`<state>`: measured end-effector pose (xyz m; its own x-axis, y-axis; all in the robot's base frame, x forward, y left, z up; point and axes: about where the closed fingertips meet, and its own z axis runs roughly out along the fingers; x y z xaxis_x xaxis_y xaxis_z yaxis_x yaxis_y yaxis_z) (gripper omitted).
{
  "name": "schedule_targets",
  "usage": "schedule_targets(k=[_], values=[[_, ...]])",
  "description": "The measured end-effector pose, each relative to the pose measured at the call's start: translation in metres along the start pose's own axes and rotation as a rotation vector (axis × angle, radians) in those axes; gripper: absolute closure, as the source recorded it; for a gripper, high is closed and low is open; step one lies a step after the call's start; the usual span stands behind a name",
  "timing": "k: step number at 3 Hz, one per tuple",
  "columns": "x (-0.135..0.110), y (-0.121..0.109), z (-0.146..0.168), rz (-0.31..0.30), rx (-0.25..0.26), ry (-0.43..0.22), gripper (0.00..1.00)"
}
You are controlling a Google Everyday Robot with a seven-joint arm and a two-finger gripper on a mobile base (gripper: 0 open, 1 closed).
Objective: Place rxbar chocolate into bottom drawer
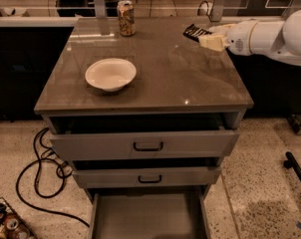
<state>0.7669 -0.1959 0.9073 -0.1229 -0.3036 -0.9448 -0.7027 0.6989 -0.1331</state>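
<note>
The rxbar chocolate point(194, 32), a small black bar with pale stripes, is at the far right of the cabinet top. My gripper point(204, 39) reaches in from the right and is shut on the bar's right end, holding it well above the top. The bottom drawer point(145, 217) is pulled open at the foot of the cabinet, and its grey floor shows nothing in it. It lies well below and to the left of the gripper.
A white bowl point(110, 74) sits left of centre on the grey cabinet top point(180, 83). A printed drink can point(125, 17) stands at the back. The two upper drawers point(148, 146) with black handles stand slightly ajar. Black cables point(38, 168) lie on the floor at left.
</note>
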Motion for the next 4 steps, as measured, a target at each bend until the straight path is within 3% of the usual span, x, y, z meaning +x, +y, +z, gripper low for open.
schedule_targets(k=[2,4], values=[[-0.013,0.023,-0.077,-0.046,0.048,0.067,1.0],[0.007,0.065,-0.15,-0.073,0.074,0.12,1.0]])
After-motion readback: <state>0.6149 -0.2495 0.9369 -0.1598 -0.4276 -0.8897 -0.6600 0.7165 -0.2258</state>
